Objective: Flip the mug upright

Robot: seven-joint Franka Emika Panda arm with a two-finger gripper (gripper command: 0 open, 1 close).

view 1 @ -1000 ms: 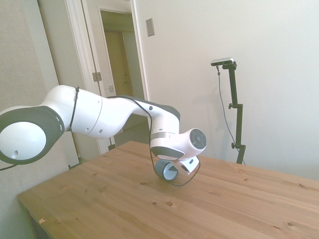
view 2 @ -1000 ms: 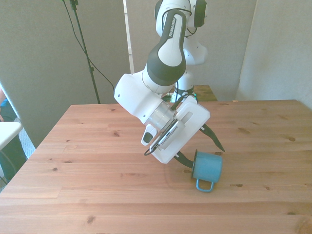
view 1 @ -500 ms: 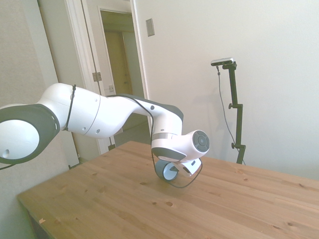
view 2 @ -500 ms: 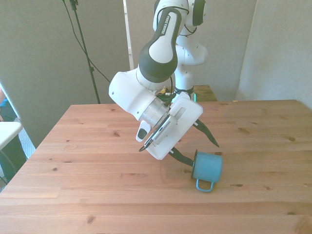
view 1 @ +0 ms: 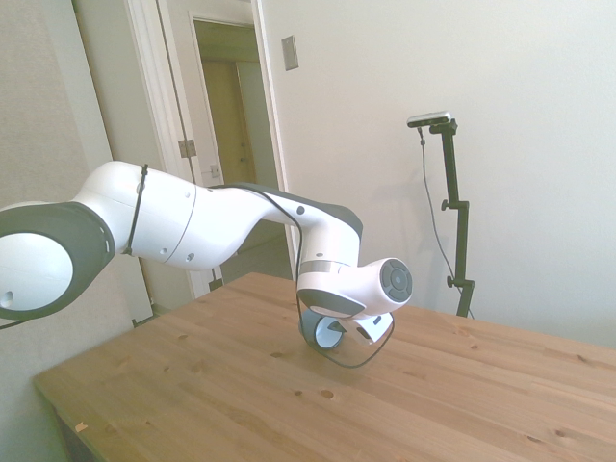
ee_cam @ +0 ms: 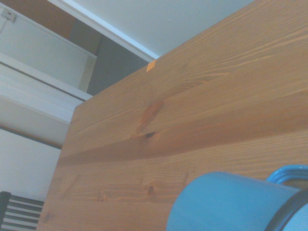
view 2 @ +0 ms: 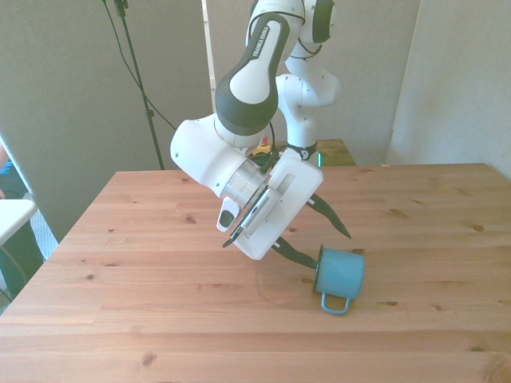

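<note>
The mug [view 2: 340, 274] lies on its side on the desk [view 2: 144, 319], its loop handle [view 2: 335, 303] pointing toward the desk's near edge in the front view and its rim turned toward the fingers. The lower finger [view 2: 294, 256] reaches the mug's rim and seems to touch it. The upper finger [view 2: 329, 218] stands apart above, so the gripper [view 2: 329, 249] is spread wide and holds nothing. In the wrist view the mug [ee_cam: 231, 204] fills a corner, blue against the wood grain of the desk [ee_cam: 192, 110]. In the side view the arm's wrist [view 1: 351, 287] hides part of the mug [view 1: 320, 330].
</note>
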